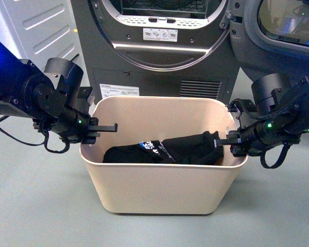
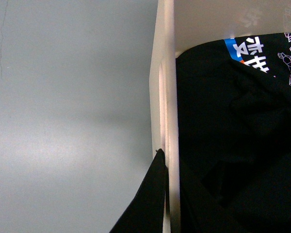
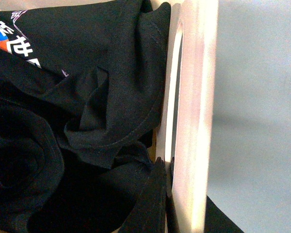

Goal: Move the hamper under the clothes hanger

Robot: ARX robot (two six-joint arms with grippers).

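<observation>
**Two robot arms at the rims of a laundry hamper**

A dark grey front-loading dryer [image 1: 165,62], its round opening uncovered, fills the background. Just in front of it, on the pale grey floor [image 1: 36,206], stands the beige plastic rectangular hamper [image 1: 159,185]. Inside lies a crumpled black garment [image 1: 185,150] with blue-and-white print. The right gripper [image 1: 224,142] pinches the hamper's right rim, a finger on each side. The left gripper [image 1: 107,128] is at the left rim with one finger against the outer wall. Whether it grips cannot be told.

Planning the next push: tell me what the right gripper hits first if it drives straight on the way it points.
Probably the right wall of the hamper: the right gripper has its jaws astride the rim, so the wall lies directly ahead. The black garment sits just inside.
</observation>
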